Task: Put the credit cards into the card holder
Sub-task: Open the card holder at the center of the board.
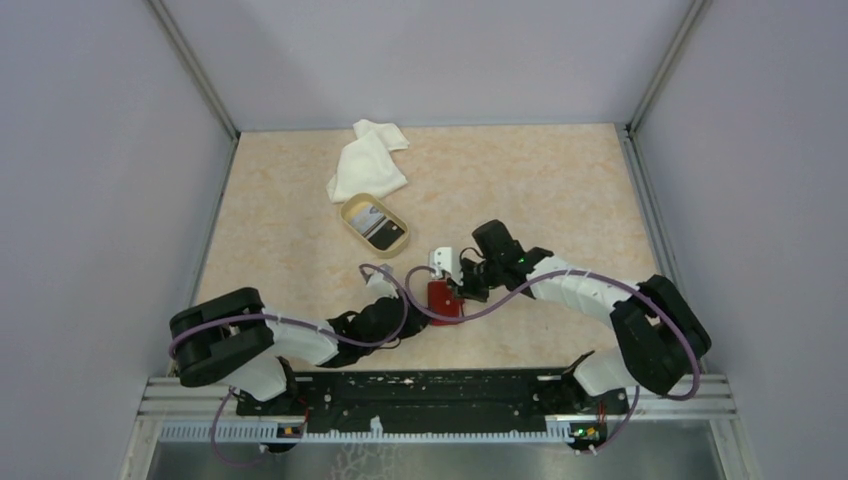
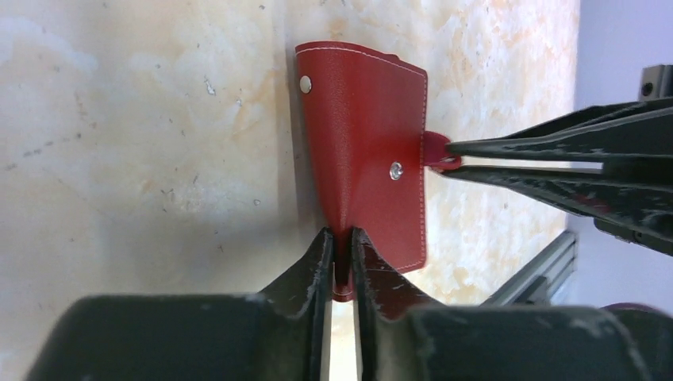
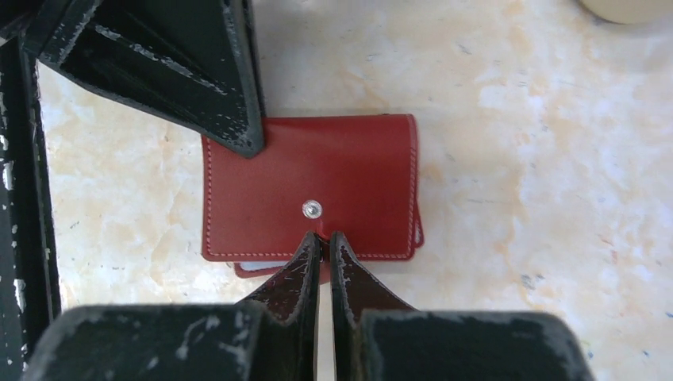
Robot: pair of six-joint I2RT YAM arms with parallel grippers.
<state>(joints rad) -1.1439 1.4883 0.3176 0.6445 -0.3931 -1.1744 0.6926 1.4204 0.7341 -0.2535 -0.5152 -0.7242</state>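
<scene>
The red card holder (image 1: 445, 298) lies folded shut in the middle of the bench (image 1: 560, 200). The left fingers (image 2: 316, 266) pinch one edge. The right fingers (image 3: 295, 270) pinch its little snap tab (image 2: 435, 151). It looks light, soft and bendy, so pulling the tab should open it.

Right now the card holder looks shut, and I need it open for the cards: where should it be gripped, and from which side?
Take the small tab sticking out past the stitched edge of the card holder, beside the snap, coming in slanting down from that side, as the right gripper does: it alone stands clear of the cover. The left gripper steadies a neighbouring edge.
</scene>
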